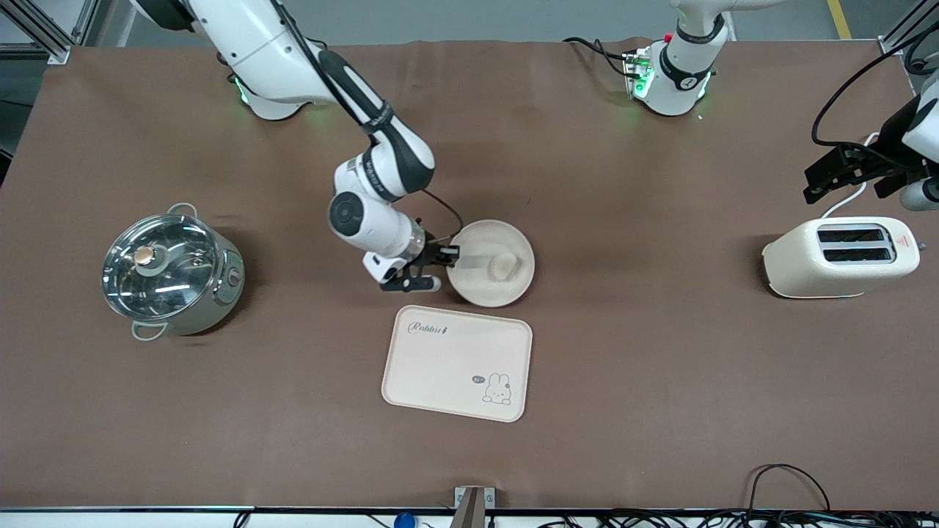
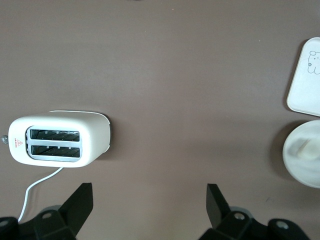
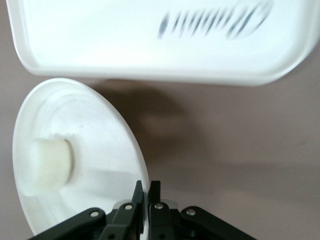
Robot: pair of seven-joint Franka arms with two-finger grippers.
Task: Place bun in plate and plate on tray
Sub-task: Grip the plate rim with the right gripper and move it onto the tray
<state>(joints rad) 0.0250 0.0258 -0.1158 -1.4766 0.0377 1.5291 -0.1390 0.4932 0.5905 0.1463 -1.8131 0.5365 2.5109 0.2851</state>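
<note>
Gripping the rim of the plate (image 1: pixel 490 262), the right gripper (image 1: pixel 446 265) is seen with its two fingers pinched narrowly on the edge toward the right arm's end of the table; in the right wrist view the fingertips (image 3: pixel 155 192) are closed on the thin rim of the plate (image 3: pixel 75 160). One bun (image 1: pixel 503 265) is held in the plate, lying on its inner surface away from the gripped edge, and it is shown again in the right wrist view (image 3: pixel 49 165). One tray (image 1: pixel 457 363) is laid nearer to the front camera than the plate, just beside it and apart from it, with nothing on it. The left gripper (image 1: pixel 843 172) is held above the table near the one toaster (image 1: pixel 841 257), where the arm waits, its two fingers (image 2: pixel 80 202) spread wide. One lidded pot (image 1: pixel 170 270) is stood at the right arm's end of the table.
</note>
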